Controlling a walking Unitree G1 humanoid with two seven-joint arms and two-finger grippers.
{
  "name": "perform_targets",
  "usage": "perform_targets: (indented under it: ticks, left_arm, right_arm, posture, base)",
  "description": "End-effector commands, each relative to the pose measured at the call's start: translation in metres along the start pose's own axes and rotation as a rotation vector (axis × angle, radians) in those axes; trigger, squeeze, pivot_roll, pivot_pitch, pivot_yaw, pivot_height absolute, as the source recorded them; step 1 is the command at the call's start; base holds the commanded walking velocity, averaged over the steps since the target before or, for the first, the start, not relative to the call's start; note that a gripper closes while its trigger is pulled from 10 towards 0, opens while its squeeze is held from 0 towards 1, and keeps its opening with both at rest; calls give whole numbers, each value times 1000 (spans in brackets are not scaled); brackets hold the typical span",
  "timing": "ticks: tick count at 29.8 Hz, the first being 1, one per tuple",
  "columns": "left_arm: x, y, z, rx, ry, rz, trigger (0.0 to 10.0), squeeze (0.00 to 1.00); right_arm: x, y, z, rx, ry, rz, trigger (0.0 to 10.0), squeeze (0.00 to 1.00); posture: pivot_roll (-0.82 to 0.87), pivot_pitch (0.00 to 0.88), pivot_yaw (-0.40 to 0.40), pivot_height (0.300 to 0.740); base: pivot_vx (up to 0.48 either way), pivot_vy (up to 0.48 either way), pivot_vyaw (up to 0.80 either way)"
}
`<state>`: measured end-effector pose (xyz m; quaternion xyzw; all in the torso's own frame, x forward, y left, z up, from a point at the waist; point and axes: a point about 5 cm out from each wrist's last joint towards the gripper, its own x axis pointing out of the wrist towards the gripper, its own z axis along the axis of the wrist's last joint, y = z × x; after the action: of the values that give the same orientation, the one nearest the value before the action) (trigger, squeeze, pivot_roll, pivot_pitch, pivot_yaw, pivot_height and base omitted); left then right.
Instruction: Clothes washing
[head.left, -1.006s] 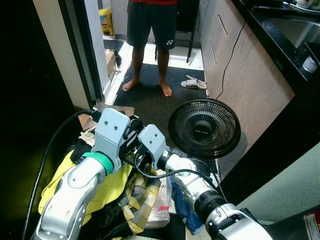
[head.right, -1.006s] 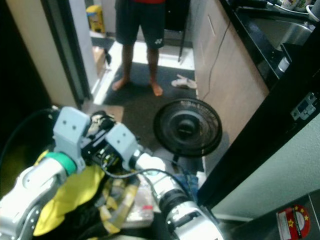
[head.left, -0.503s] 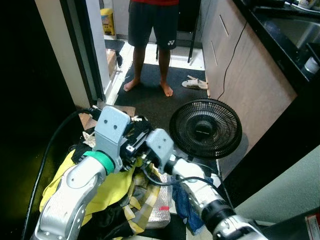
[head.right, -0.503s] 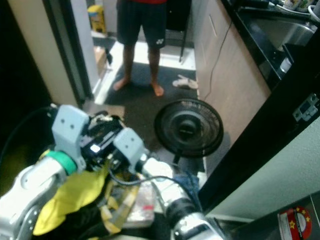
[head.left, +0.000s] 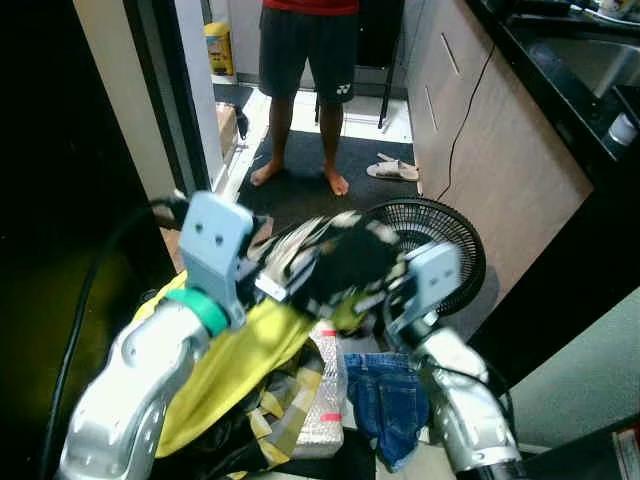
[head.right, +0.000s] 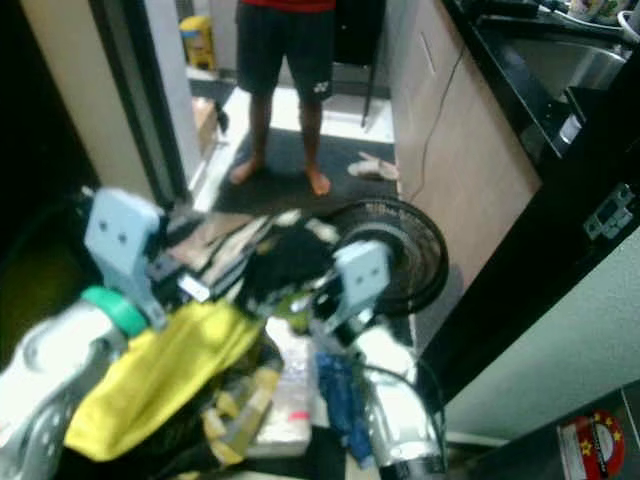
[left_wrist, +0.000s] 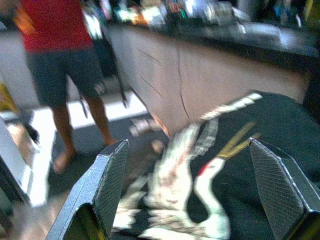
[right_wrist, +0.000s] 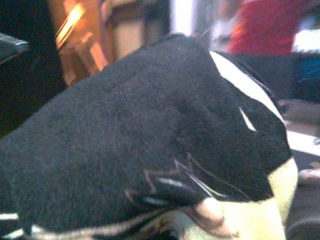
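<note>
Right gripper holds a soft black-and-white patterned garment (head.left: 335, 262) aloft: left gripper (left_wrist: 200, 195) spread wide, right gripper's (head.left: 385, 290) grip hidden. Round wire-grille fan (head.left: 452, 245) just beyond; person (head.left: 305, 60) standing farther back.

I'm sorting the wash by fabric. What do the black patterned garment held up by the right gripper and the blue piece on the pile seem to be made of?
Black patterned garment: looks like soft knit or fleecy cloth with a matte, fuzzy nap in the right wrist view and white and yellow printed markings; exact fibre unclear. Blue piece: apparently denim, mid-blue with a visible seam and a stiff fold.
</note>
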<state>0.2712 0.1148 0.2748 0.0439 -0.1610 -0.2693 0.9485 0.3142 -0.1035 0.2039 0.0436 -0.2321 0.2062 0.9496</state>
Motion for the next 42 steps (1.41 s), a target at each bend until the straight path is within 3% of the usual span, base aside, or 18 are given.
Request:
perform_targets:
  ticks: [1,5,8,26,28,30,32,34,37,39,40,41,42]
  left_arm:
    - [5,7,5,-16,-32,52,10000,0]
    - [15,13,18,-20,-87,91,10000,0]
    - [14,13,22,-14,-96,94,10000,0]
    - [16,19,21,-18,-73,155,10000,0]
    - [17,22,26,-25,-101,177,10000,0]
    - [18,23,43,-31,-188,173,10000,0]
    - [18,21,55,-4,-250,156,10000,0]
    - [17,20,60,17,-272,146,10000,0]
    - [17,18,67,78,-305,137,10000,0]
    - [16,20,53,86,-242,153,10000,0]
    - [16,20,53,86,-242,153,10000,0]
    - [9,21,21,120,-101,172,10000,0]
    - [9,21,21,120,-101,172,10000,0]
  right_arm:
    - [10,2,23,-16,-96,-35,10000,0]
    - [28,9,58,-45,-227,-34,10000,0]
    - [32,7,81,-51,-287,-44,10000,0]
    - [31,10,89,-1,-280,-81,10000,0]
    - [31,9,97,2,-303,-90,10000,0]
    - [34,13,128,-16,-413,-87,10000,0]
    - [35,15,144,-54,-476,-84,10000,0]
    - [35,14,148,-78,-491,-83,10000,0]
    - [35,12,144,-122,-470,-79,10000,0]
    - [30,8,114,-166,-356,-82,10000,0]
    - [30,8,114,-166,-356,-82,10000,0]
    - [15,-1,63,-175,-159,-106,10000,0]
    - [15,-1,63,-175,-159,-106,10000,0]
  posture:
    - [35,101,42,740]
    - [34,97,44,740]
    - [39,97,42,740]
    - [48,94,44,740]
    - [51,92,47,740]
    - [55,92,49,740]
    - [50,88,52,740]
    - [50,88,52,740]
    - [50,88,52,740]
    - [51,80,46,740]
    - [51,80,46,740]
    - [47,83,37,740]
    - [47,83,37,740]
  base:
    - [0,0,0]
    - [0,0,0]
    - [0,0,0]
    - [0,0,0]
    - [0,0,0]
    - [0,0,0]
    - [0,0,0]
    - [0,0,0]
    - [0,0,0]
    - [0,0,0]
    - [0,0,0]
    - [0,0,0]
    - [0,0,0]
